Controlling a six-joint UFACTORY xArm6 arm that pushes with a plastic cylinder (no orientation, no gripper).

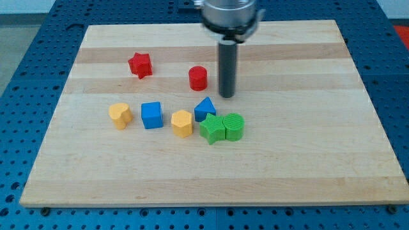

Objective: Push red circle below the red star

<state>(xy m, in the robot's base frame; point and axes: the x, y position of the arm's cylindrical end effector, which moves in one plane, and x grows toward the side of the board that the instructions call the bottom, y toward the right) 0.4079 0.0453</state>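
The red circle (198, 78) stands on the wooden board (307, 140), near the middle toward the view's top. The red star (140, 64) lies to its left and slightly higher, well apart from it. My tip (227, 95) is just right of the red circle and a little lower, with a small gap between them. The rod rises straight up to the arm's head at the view's top.
Below the red blocks runs a row: a yellow block (119, 115), a blue square (152, 115), a yellow hexagon (182, 122), a blue triangle (205, 108), a green star (212, 130) and a green circle (234, 126), the last three touching.
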